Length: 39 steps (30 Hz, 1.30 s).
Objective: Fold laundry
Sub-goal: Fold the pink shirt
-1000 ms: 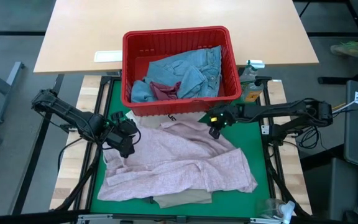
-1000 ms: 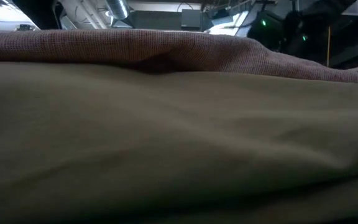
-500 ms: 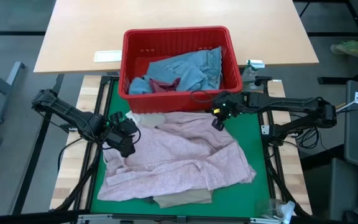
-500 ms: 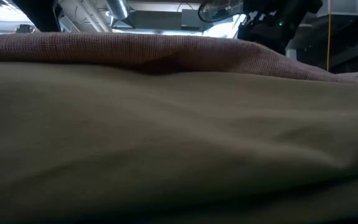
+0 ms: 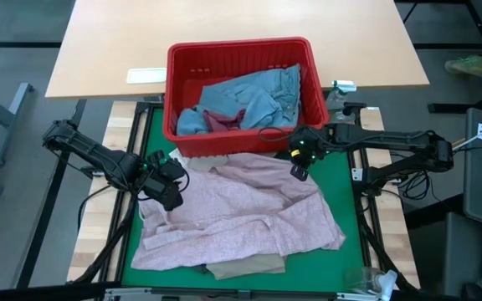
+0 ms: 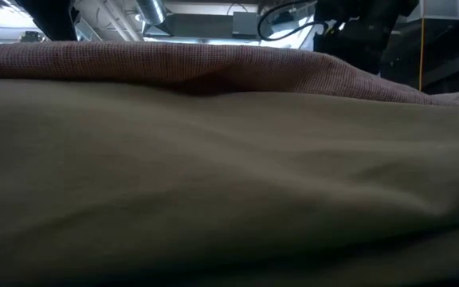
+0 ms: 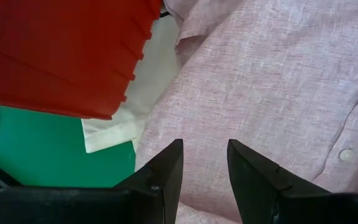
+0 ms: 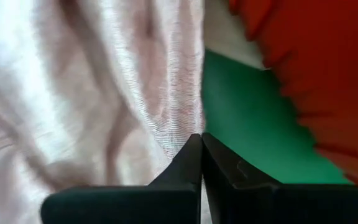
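On the green mat (image 5: 341, 188), a mottled pink shirt (image 5: 241, 217) lies spread and rumpled, its long axis running from the far right corner near the red basket (image 5: 241, 138) down toward the near left edge. Beige trousers (image 5: 245, 269) protrude from beneath its near hem, and a white cloth (image 7: 126, 121) shows between shirt and basket. The basket holds light blue denim (image 5: 258, 92) and a dark red garment (image 5: 220, 121).

The right gripper (image 5: 298, 171) sits at the shirt's far right edge, just in front of the basket wall; its fingers are pressed together, and no fabric can be seen pinched between them. The left gripper (image 5: 170, 196) rests over the shirt's left edge with its fingers (image 7: 166, 171) spread apart and nothing between them. Each arm is thus nearest to its own side of the garment; the cloth lies inward and toward the near edge from both. A flattening or folding pull probably depends on gripping these two opposite edges.

The left wrist view alone shows a shirt button (image 7: 345, 153) and the white cloth's corner. The right wrist view shows the shirt's folds (image 8: 104, 112) beside bare mat. The low view is nearly filled by the trousers (image 6: 229, 191), with the shirt as a ridge behind.
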### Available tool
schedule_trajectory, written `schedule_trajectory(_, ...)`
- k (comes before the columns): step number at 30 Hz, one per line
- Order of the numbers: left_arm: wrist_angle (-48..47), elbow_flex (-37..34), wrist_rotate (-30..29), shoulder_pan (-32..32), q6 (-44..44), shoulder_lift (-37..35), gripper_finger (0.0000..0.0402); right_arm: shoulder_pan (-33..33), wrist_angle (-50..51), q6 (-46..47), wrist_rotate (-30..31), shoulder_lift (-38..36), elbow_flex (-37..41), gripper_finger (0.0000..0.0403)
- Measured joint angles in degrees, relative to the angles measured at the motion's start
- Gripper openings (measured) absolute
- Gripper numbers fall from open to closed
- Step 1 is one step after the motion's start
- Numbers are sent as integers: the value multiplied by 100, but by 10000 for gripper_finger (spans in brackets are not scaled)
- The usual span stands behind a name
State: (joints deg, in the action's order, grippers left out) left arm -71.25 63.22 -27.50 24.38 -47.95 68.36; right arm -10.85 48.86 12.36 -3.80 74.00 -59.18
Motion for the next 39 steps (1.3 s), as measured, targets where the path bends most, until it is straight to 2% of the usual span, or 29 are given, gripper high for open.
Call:
schedule_trajectory(3, 45, 0, 2, 1, -10, 0, 119, 0, 4, 69, -468, 10, -2, 5)
schedule_trajectory(7, 43, 0, 2, 0, -15, 0, 119, 58, -31, 85, -716, 7, -9, 5)
schedule_trajectory(28, 565, 0, 194, 2, -15, 0, 119, 1352, 344, -1133, -762, -48, -11, 5)
schedule_trajectory(31, 573, 0, 194, 2, -15, 0, 119, 1442, 666, -1127, -499, -48, -13, 5)
schedule_trajectory(39, 593, 0, 0, -73, 3, 19, 119, 1386, 810, -965, 921, -48, -13, 5)
